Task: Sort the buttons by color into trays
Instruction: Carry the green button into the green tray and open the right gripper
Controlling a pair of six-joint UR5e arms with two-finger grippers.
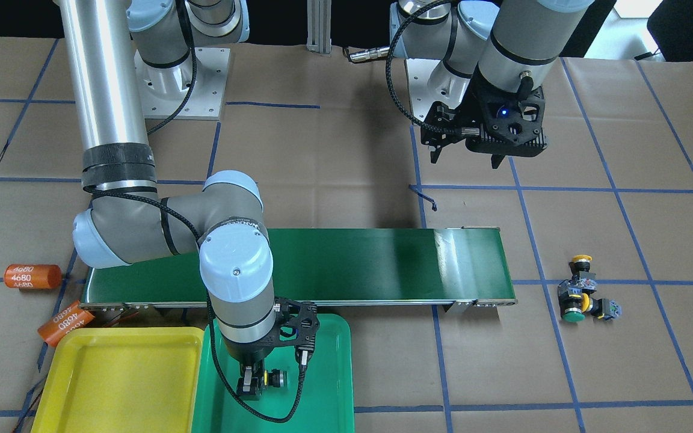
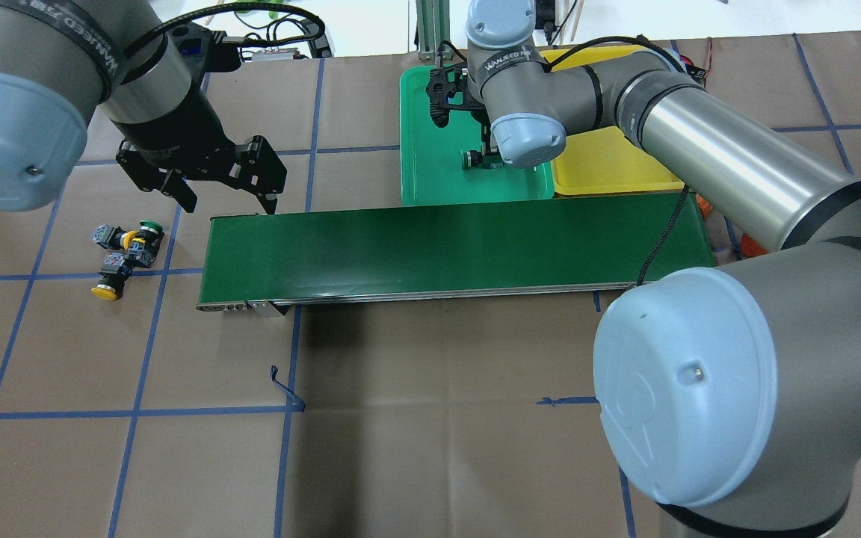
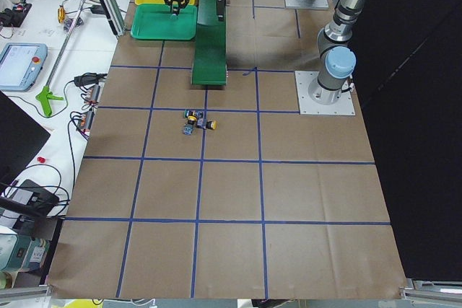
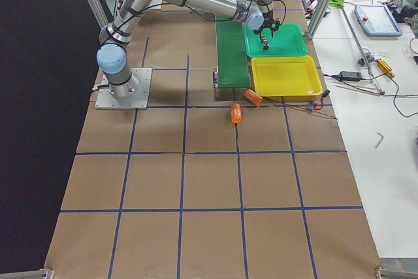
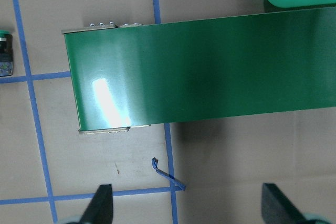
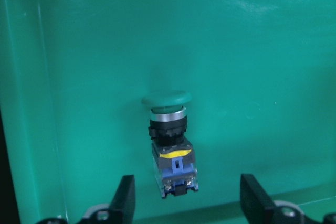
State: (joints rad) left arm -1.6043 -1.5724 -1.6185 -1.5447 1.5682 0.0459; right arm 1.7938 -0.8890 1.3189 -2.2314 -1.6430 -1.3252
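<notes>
A green button lies on its side in the green tray, also in the overhead view. My right gripper hangs just over it, open, with its fingers wide on either side and not touching it. The yellow tray beside it shows no button. Three more buttons lie in a cluster on the brown paper beyond the belt's end: two yellow caps and one green cap. My left gripper is open and empty, in the air near that belt end.
A long dark-green conveyor belt lies across the middle, between the trays and the robot bases. Two orange cylinders marked 4680 lie next to the yellow tray. Blue tape lines grid the brown paper.
</notes>
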